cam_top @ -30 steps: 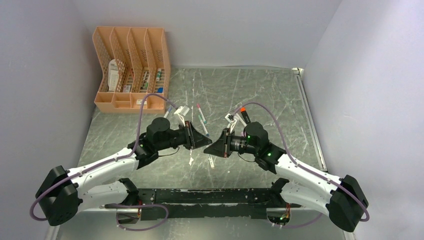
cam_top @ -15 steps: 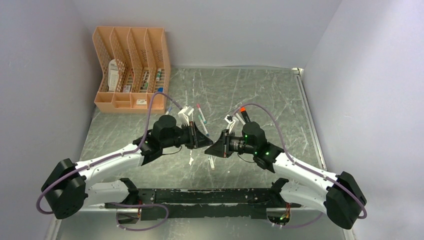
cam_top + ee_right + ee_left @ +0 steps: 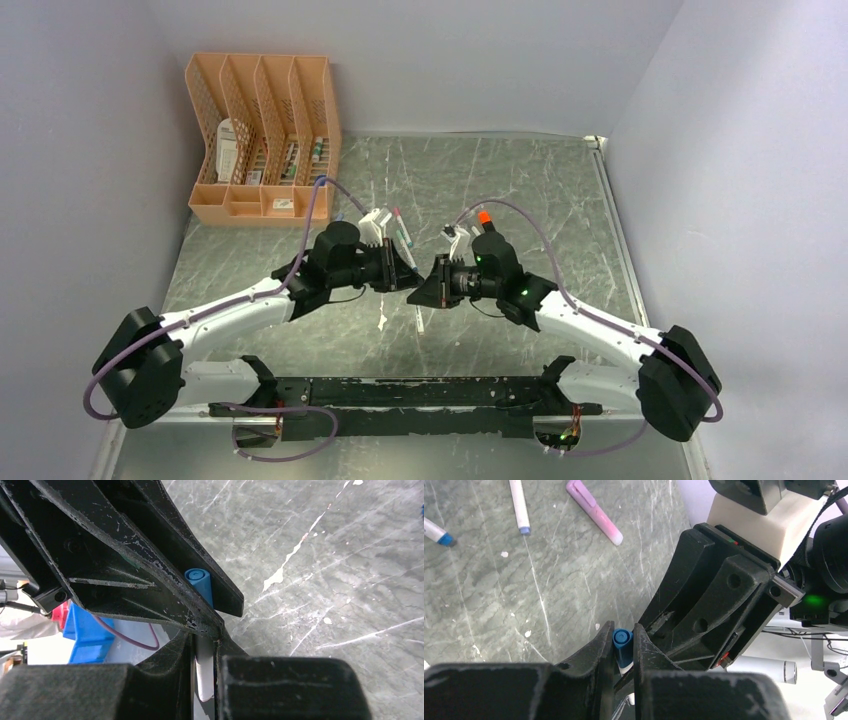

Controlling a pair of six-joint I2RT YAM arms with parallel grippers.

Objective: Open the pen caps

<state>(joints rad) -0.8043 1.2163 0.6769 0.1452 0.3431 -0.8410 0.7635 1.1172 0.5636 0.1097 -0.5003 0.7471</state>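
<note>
My two grippers meet tip to tip above the middle of the table on one pen. My left gripper is shut on the pen's blue cap, which pokes out between its fingertips in the left wrist view. My right gripper is shut on the pen's white barrel. The blue cap also shows in the right wrist view, pinched between the left gripper's fingers. Cap and barrel look joined. Other capped pens lie on the table: a pale purple highlighter, a white pen and an orange-capped pen.
An orange desk organiser with several compartments stands at the back left. Loose pens lie behind the grippers, and one white pen lies just in front of them. A metal rail runs along the table's right edge.
Both arms have moved down a little. The gripper tips, already together before, still meet on the pen.
</note>
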